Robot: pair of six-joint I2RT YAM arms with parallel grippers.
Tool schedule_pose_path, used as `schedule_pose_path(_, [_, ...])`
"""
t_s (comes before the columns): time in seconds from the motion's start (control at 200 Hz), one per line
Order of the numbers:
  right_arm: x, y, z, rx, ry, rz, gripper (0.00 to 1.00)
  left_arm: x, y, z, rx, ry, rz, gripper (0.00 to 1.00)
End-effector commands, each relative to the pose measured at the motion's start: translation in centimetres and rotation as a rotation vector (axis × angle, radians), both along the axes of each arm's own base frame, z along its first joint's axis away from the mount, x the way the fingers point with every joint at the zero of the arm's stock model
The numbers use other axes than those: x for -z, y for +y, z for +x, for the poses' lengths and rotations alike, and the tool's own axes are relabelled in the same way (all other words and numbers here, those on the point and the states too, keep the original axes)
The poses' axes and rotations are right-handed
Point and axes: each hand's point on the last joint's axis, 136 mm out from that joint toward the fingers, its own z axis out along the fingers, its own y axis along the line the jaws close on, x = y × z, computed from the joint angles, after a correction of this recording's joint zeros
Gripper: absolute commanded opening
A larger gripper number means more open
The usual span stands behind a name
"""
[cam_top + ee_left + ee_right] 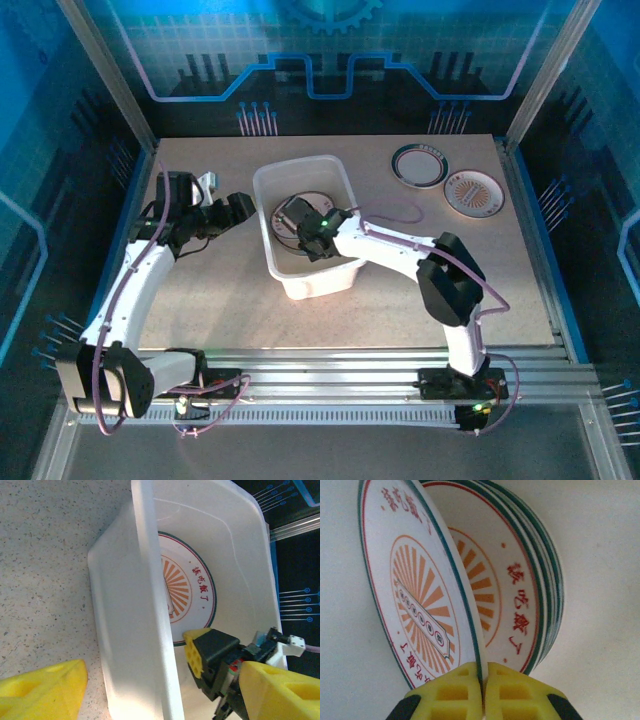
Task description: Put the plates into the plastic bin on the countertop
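**Top view.** The plastic bin (262, 188) sits mid-surface (200, 300). Its long axis runs near to far and is canted slightly. My right tool (292, 214) is down inside the bin; I cannot tell its jaw state from here. My left tool (238, 208) is just outside the bin's left wall. Two plates lie flat at the far right of the surface, well apart from the bin: a green-rimmed plate (418, 165) and, just beside it, an orange-centred plate (474, 192).

**Left wrist view.** My left tool (165, 680) has its jaws apart. One yellow finger (40, 692) is over the speckled surface outside the bin and the other is over the bin's interior, with the bin wall (130, 630) running between them. I cannot tell whether either finger touches the wall. A stack of plates (192, 587) lies flat on the bin floor, orange rays and red characters facing up. My right tool (210, 660) is at the stack's near edge, inside the bin.

**Right wrist view.** My right tool (484, 672) is clamped on the rim of the held plate (415, 590). That plate is tilted up on edge, its patterned face turned to the left of this view and its edge running straight away from the jaws. Just beside it on the right is the stack (520, 590), showing several green rims one upon another. The white bin interior (600, 580) surrounds both.
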Motion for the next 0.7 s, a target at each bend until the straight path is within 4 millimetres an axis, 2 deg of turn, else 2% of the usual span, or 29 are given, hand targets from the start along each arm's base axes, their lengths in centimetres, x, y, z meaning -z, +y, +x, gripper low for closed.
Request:
schedule_pose_path(0.0, [0.3,1.5,0.8,0.017,-0.046,0.044,0.12,-0.6,-0.1,-0.7,0.019,-0.019,-0.009,0.8])
schedule_pose_path(0.135, [0.6,1.5,0.5,0.008,-0.043,0.053,0.28,-0.6,-0.1,-0.7,0.017,-0.017,-0.013,0.8])
schedule_pose_path(0.255, [-0.3,0.8,0.3,-0.015,-0.069,0.032,0.45,-0.4,-0.1,-0.7,0.013,-0.009,-0.015,0.8])
schedule_pose_path(0.315, [-1.3,0.6,0.7,-0.045,-0.118,0.012,0.51,-0.4,-0.1,-0.6,0.011,-0.007,-0.017,0.8])
schedule_pose_path(0.425, [-4.8,0.4,1.4,-0.136,-0.25,-0.071,0.65,-0.2,-0.1,-0.5,0.005,0.004,-0.033,0.8])
schedule_pose_path(0.585, [-6.3,0.2,1.3,-0.216,-0.297,-0.079,0.88,-0.5,-0.2,-0.3,-0.005,0.004,-0.046,0.8])
schedule_pose_path(0.605, [-6.5,0.2,1.2,-0.235,-0.3,-0.085,0.93,-0.5,-0.1,-0.3,-0.008,0.006,-0.046,0.8])
schedule_pose_path(0.695, [-7.5,0.1,0.8,-0.299,-0.318,-0.123,0.99,-0.5,-0.1,-0.3,-0.012,0.011,-0.046,0.8])
